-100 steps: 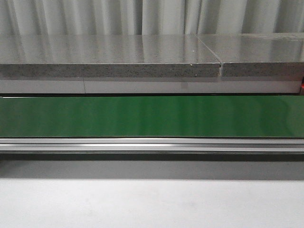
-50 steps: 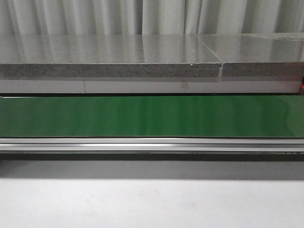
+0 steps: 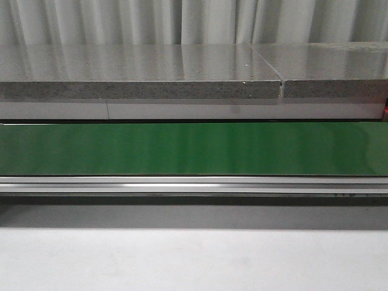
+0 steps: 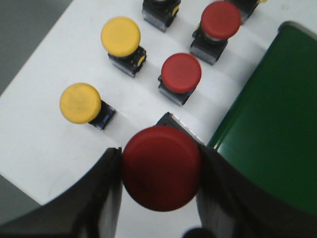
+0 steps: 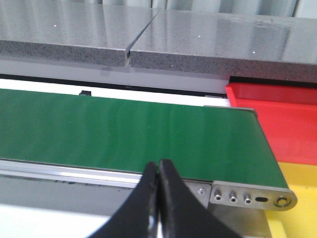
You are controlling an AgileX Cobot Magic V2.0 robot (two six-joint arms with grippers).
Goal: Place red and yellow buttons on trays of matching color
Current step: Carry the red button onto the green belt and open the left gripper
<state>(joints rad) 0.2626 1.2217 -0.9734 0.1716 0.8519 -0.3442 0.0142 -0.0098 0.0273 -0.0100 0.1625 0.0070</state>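
Observation:
In the left wrist view my left gripper is shut on a red button, its black fingers pressed on both sides of the round cap, over the white table. Beyond it stand two more red buttons and two yellow buttons. In the right wrist view my right gripper is shut and empty in front of the green belt. A red tray and a yellow tray lie past the belt's end. Neither gripper shows in the front view.
The green conveyor belt runs across the front view with a metal rail before it and a grey stone shelf behind. The belt's edge is close beside the held button. A dark button base stands further off.

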